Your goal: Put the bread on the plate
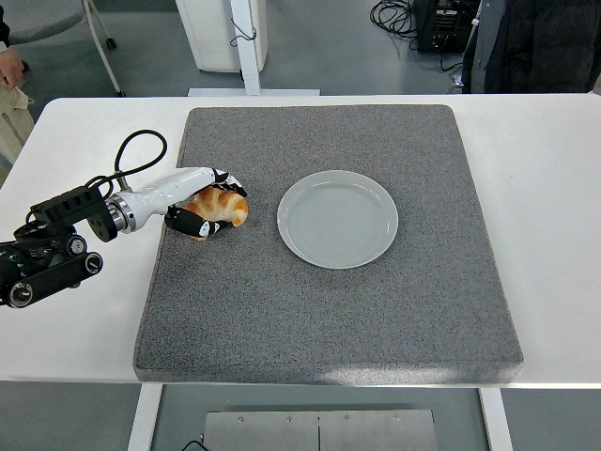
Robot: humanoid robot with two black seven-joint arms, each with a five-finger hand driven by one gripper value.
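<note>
Where the left arm reaches in over the white bench (84, 132) from the left edge, the left hand (199, 199) is seen curled around the bread (220, 207), a golden-brown croissant-shaped piece. The white-and-black fingers (228, 178) are bent over the top of the bread from the far side, while the thumb (195, 226) is pressed against its near, lower side, so that the bread is enclosed between them. The hand is therefore closed on the bread rather than spread. Whether the bread is lifted clear or is resting on the surface cannot be told from this view.

The bread is located on the left part of the grey mat (329, 310), near the mat's left edge, and it is well apart from the plate (337, 219). The plate, pale grey and round, lies flat near the middle of the mat, to the right of the bread, and nothing is carried on it. A black cable (133, 150) is looped above the forearm, over the bench just left of the mat. The black body of the arm (42, 249) is seen low at the left edge of the bench. A dark-clothed person (535, 42) is partly visible at the top right, beyond the bench.
</note>
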